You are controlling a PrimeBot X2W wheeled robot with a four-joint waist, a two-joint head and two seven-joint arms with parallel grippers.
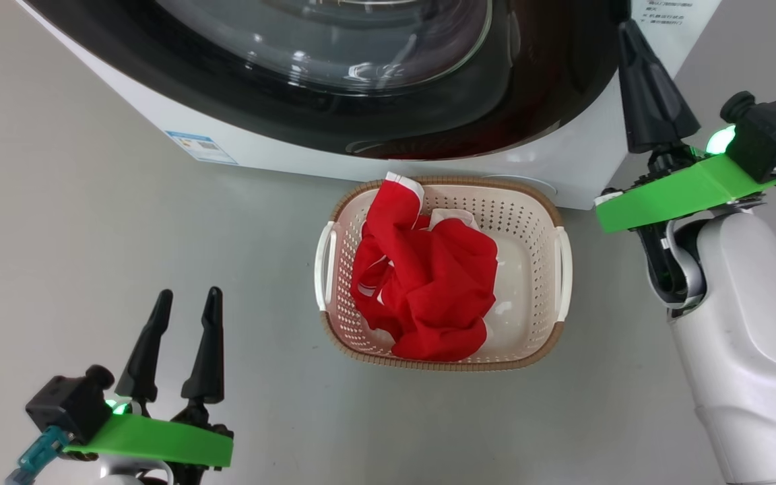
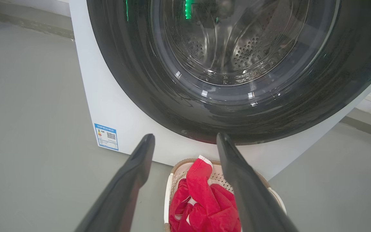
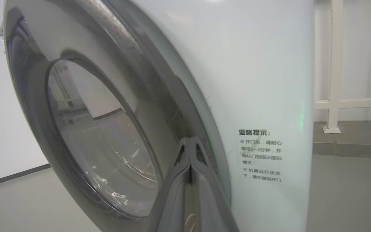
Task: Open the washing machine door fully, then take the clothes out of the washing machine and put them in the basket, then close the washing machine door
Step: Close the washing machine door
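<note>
The washing machine door (image 1: pixel 428 101) lies flat against the front of the washing machine (image 1: pixel 260 145) and looks shut. The head view cuts it off at the top, so only the lower arc of its glossy black rim and part of the glass bowl show. In the left wrist view the perforated steel drum (image 2: pixel 246 54) can be made out dimly through the glass, crossed by reflections, and nothing red shows in the visible part. The clothes (image 1: pixel 428 283) lie bunched in the basket (image 1: pixel 523 222), which stands on the grey floor (image 1: pixel 91 269) just in front of the machine's lower edge. One red fold with white trim is draped up over the basket's far rim, and the fabric hides most of the left half of the basket's bottom. The left gripper (image 1: pixel 189 293) is held well above bare floor, well apart from the basket, with its two dark fingers spread wide and nothing between them. The right gripper (image 1: pixel 625 28) is raised at the machine's right front edge with its fingers pressed together and empty. In the right wrist view their joined tips sit at the seam where the door's rim meets the white front, beside a small printed label (image 3: pixel 261 154). Whether they touch the rim cannot be told. A blue-edged energy label (image 2: pixel 106 136) sits on the machine's lower left, its print too small to read.
</note>
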